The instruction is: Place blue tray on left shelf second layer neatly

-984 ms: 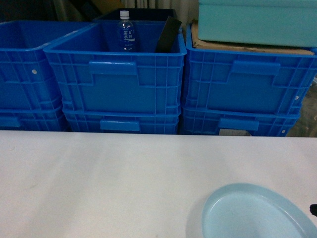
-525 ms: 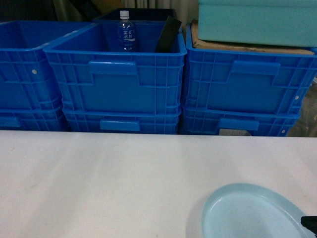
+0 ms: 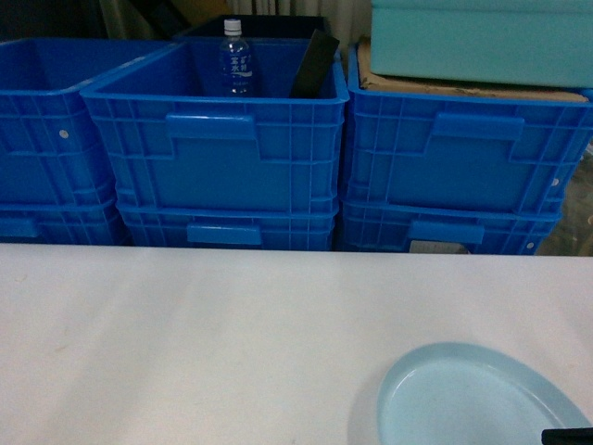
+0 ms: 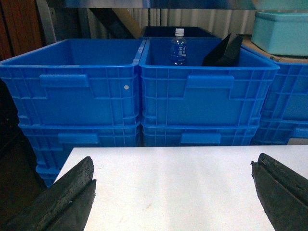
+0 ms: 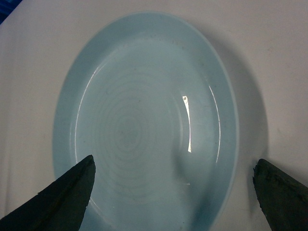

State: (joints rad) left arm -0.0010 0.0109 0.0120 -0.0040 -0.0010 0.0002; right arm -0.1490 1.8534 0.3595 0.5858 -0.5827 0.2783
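Plastic, light and slick I'd judge, the tray (image 5: 144, 125) lies flat beneath my right claw (image 5: 173, 192), fingers spread wide; I'd pinch the near rim.

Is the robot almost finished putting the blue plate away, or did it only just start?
Only just started. Nothing looks done yet: the blue tray lies flat on the white table, not on any shelf. In hand: the right gripper hangs open over the tray, one finger on each side, not touching it. The left gripper is open and empty. Left: grab, carry, set it on the shelf, which isn't clearly in view.
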